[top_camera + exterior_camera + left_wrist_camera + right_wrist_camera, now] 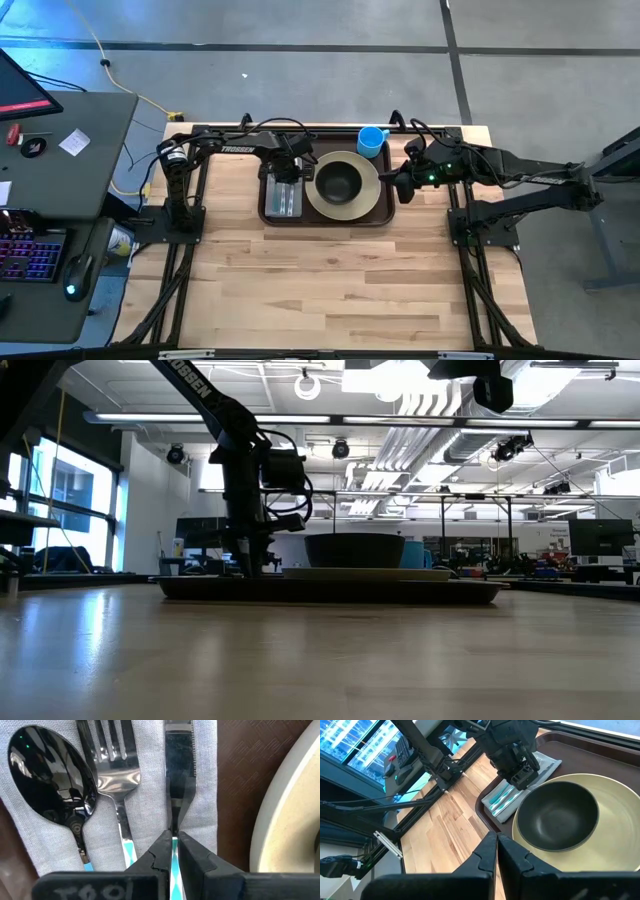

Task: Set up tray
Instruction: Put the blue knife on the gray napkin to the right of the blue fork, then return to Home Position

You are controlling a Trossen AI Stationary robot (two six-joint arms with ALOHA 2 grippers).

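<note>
The dark brown tray [372, 214] lies flat at the table's far middle. On it are a beige plate [370, 185] with a dark bowl [338, 182], and to their left a grey napkin [205, 780] carrying a spoon [50, 775], a fork [116, 765] and a knife [178, 765]. My left gripper [174, 857] points down over the napkin, shut on the knife. My right gripper [496, 851] is shut and hangs above the tray's right rim, holding nothing. My left gripper pinches the knife's turquoise-and-white handle [174, 851], just behind the blade, between its two fingers. It comes from above, pointing down, with a finger on either side of the handle. The knife lies flat on the napkin, next to the fork.
A blue cup [371, 140] stands on the tray just beyond the plate. The near half of the wooden table [330, 290] is bare. A desk with a keyboard [30, 255] and a mouse stands to the table's left.
</note>
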